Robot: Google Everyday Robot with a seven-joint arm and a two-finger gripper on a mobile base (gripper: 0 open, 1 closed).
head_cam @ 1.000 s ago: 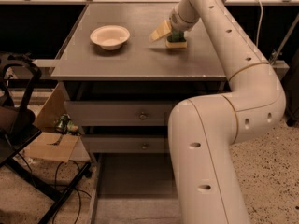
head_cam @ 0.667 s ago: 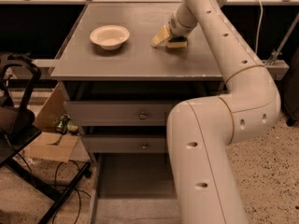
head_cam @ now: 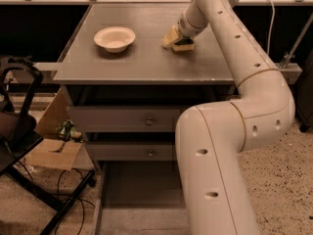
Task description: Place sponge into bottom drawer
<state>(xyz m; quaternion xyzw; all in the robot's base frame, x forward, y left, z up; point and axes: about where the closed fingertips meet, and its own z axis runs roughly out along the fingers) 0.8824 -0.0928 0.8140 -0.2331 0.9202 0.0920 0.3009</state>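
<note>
- Sponge (head_cam: 184,46) on tabletop (head_cam: 146,65), at 3 o'clock from white bowl (head_cam: 115,38) and well apart from it; nearer the right edge than the front edge.
- Tool (head_cam: 177,37) down against sponge from 10 o'clock; cannot tell whether apart or clamped.
- Bare tabletop toward 6 and 7 o'clock of sponge, up to front edge.
- Bottom drawer (head_cam: 142,199) pulled open beneath two shut upper drawers (head_cam: 122,119); right part hidden behind arm (head_cam: 220,155).
- Against a second ago: tool slightly lower at sponge; bowl unmoved.
</note>
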